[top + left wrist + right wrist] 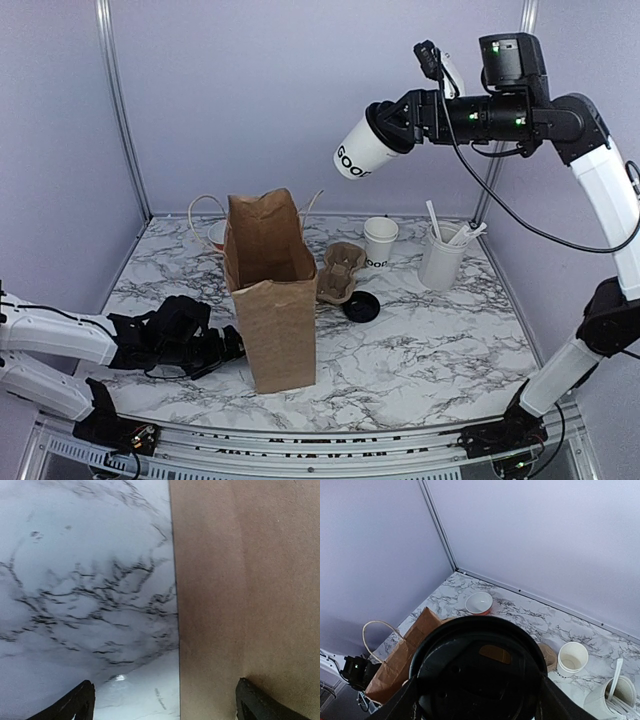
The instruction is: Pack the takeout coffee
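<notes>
At the lower left of the top view the left hand point(225, 345) lies low on the bench point(420, 350), released, its fingers spread wide. In its wrist view the flat brown side of the paper bag point(245, 595) stands just ahead of it.

The bag point(270, 300) stands upright at centre left with its mouth open. It is creased, matte kraft paper with thin cord handles. Behind it sits a small white bowl point(217, 233) with an orange-red band.

Right of the bag lie a moulded pulp cup carrier point(340, 272), a loose lid point(361, 307) of black plastic, and an open cup point(380, 242) without a lid. Further right is a utensil cup point(443, 255) of white cutlery. The bench is smooth and marble-veined.

At the upper right, high above the bench, the right hand point(392, 122) is clenched on the takeout coffee point(362, 150). It grips the lid end, and the cup is tipped far over with its base pointing down-left. In the right wrist view the round black lid point(477, 670) fills the lower centre between the fingers point(407, 702).

I judge the cup light, though I cannot tell whether it is full. Its thin paper wall would dent under a hard squeeze. The glossy lid may be slippery and could pop off. The stiffest place to hold is the rolled rim just under the lid. Tipped like this, it may leak.
</notes>
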